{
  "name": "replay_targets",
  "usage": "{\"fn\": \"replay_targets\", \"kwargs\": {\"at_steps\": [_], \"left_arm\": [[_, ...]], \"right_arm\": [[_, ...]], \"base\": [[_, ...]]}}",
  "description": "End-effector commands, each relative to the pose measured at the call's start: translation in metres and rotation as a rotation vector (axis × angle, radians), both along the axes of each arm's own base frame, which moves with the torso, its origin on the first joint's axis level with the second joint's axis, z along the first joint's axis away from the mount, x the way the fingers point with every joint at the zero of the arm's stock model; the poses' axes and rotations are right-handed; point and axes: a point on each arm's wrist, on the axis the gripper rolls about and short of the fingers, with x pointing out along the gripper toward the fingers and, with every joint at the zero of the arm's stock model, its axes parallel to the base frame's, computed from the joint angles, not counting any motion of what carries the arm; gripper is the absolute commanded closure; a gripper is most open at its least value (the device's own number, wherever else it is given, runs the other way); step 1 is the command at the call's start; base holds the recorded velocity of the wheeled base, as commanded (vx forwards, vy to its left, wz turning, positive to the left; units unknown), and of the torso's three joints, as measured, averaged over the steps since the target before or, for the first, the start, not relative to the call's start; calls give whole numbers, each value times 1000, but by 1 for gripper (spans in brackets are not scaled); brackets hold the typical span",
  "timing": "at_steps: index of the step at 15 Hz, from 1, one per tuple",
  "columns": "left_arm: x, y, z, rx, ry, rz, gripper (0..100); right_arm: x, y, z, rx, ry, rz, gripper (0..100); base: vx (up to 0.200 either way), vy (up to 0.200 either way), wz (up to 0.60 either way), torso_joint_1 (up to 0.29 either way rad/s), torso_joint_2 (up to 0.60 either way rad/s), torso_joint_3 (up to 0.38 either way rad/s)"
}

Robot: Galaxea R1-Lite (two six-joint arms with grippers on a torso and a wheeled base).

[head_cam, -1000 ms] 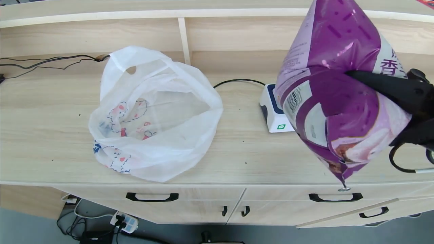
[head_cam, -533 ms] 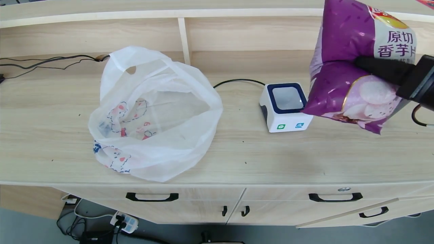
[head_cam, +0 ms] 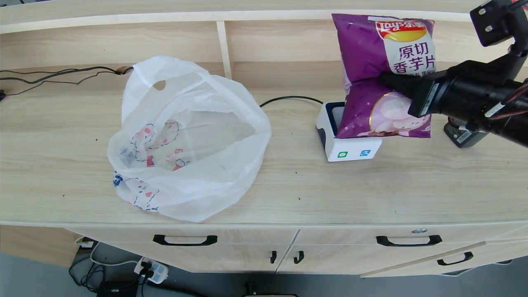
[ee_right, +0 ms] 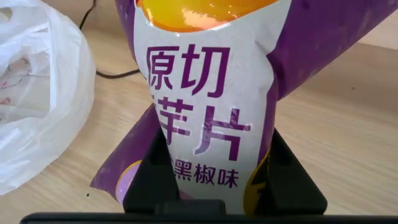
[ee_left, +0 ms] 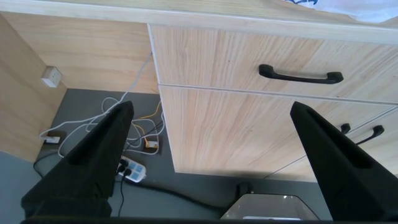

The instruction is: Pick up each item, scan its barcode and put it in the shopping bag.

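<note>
Presently right claw (head_cam: 390, 80) grips chip bag (head_cam: 371, 49) covering scanner (head_cam: 348, 150); left claw (ee_left: 210, 107) gapes by drawers (ee_left: 249, 56).

We count one chip bag (head_cam: 367, 53), one shopping bag (head_cam: 231, 103), one scanner (head_cam: 350, 150), three long drawer handles (head_cam: 184, 239), two small door handles (head_cam: 272, 256) and one power strip (head_cam: 152, 270)

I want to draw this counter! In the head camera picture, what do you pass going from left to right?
Black cables → white shopping bag → scanner → right pincer, holding the purple chip bag.
</note>
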Motion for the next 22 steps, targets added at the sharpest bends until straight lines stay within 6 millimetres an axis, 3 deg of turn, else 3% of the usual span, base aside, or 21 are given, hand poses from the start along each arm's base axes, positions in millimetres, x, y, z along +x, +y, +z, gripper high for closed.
{"fn": "replay_targets", "kwargs": {"at_steps": [1, 4, 6, 8, 10, 13, 16, 22], "left_arm": [[0, 0, 0, 0, -2, 0, 0], [0, 0, 0, 1, -2, 0, 0], [0, 0, 0, 1, -2, 0, 0], [0, 0, 0, 1, -2, 0, 0], [0, 0, 0, 1, 0, 0, 0], [0, 0, 0, 4, 0, 0, 0], [0, 0, 0, 3, -2, 0, 0], [0, 0, 0, 1, -2, 0, 0]], "right_arm": [[3, 3, -5, -20, 11, 12, 100], [-4, 1, -9, -22, 24, 40, 100], [-16, -3, 2, -6, -18, 44, 100], [-46, 13, 10, 4, -34, 149, 100], [-60, 9, 15, 6, -40, 169, 100], [-63, 6, 11, 14, -26, 158, 100], [-62, 7, 7, 13, -11, 157, 100], [-41, 19, 12, 13, -11, 162, 100]], "base": [[0, 0, 0, 0, 0, 0], [0, 0, 0, 0, 0, 0], [0, 0, 0, 0, 0, 0], [0, 0, 0, 0, 0, 0], [-200, 0, 0, 7, 2, 2], [-67, 0, 0, 2, 4, -1], [0, 0, 600, -17, -9, 10], [0, 0, 600, 11, 6, 2]]}}
